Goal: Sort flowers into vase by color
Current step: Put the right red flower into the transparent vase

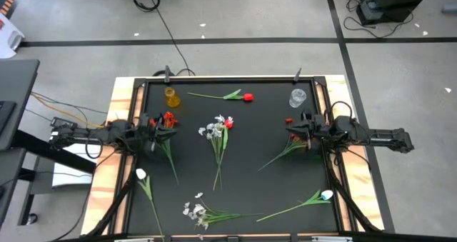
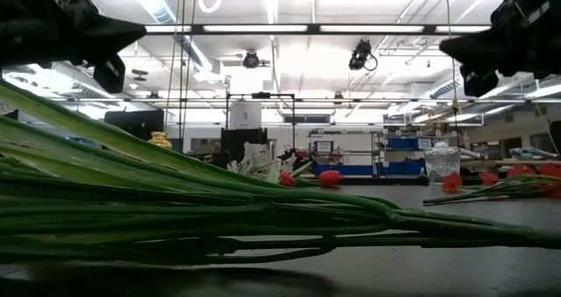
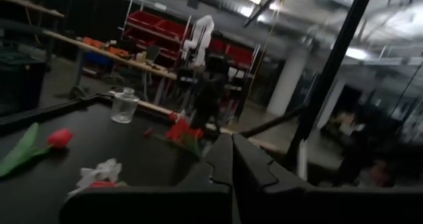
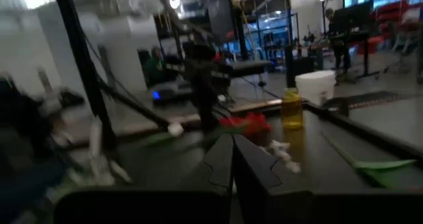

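Hovering with both arms at mid-table, left end effector (image 1: 156, 125) and right end effector (image 1: 296, 130) clenched, holding nothing visible. Flowers (image 1: 220, 131) lying scattered across the table (image 1: 264, 192). Opening wide first, then descending onto one stem only.

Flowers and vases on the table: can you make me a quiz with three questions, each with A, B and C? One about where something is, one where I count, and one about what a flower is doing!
1. Where does the yellow vase stand?
A on the left arm's side; B on the right arm's side; C in the middle.
2. How many vases are on the table?
A one; B two; C four.
3. The red tulip is:
A lying on the table; B standing in a vase; C held by a gripper.

Answers: 1 A, it stands near the left arm. 2 B, the yellow one and the clear vase. 3 A, its stem lies flat between the vases.
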